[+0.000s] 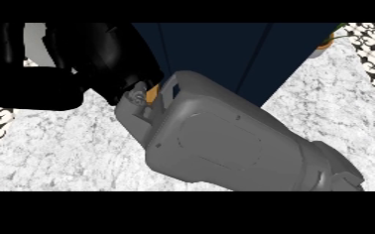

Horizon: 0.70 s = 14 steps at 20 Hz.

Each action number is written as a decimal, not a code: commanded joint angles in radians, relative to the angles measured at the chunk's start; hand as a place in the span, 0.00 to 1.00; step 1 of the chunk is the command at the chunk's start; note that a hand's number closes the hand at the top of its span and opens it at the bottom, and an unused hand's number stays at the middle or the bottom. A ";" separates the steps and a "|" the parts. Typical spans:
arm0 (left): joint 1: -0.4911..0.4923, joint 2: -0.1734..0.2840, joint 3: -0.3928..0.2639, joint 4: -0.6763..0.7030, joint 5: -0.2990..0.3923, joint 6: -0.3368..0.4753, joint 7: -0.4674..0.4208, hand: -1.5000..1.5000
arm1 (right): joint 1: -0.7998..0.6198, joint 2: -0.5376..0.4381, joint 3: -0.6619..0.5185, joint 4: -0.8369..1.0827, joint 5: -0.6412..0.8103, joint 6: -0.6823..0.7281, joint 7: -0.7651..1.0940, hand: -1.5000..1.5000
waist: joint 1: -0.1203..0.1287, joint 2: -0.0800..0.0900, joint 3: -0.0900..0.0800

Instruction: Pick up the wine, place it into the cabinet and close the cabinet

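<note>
My right forearm (219,144) fills the middle of the head view, rising from the lower right toward the upper left, very close to the camera. Its black hand (81,59) sits at the upper left, in front of the dark blue cabinet (219,54). The cabinet's front shows as flat dark panels with thin vertical seams. No wine bottle is visible anywhere; the arm and hand hide much of the scene. My left hand does not show.
The speckled white counter (66,148) spreads at the lower left and at the right of the cabinet. A small potted plant (328,42) stands at the upper right beside the cabinet.
</note>
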 commanded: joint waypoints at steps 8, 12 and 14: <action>-0.031 0.007 0.094 0.053 0.061 -0.055 0.034 1.00 | -0.009 -0.025 -0.111 0.447 -0.025 0.080 -0.304 1.00 | -0.011 0.012 0.000; -0.006 0.008 0.094 0.023 0.073 -0.046 0.051 1.00 | 0.016 -0.070 -0.104 0.475 -0.013 0.093 -0.323 1.00 | -0.002 0.012 0.001; -0.046 0.017 0.110 0.017 0.099 -0.010 0.060 1.00 | 0.037 -0.065 -0.092 0.483 0.001 0.085 -0.358 1.00 | -0.014 0.018 0.001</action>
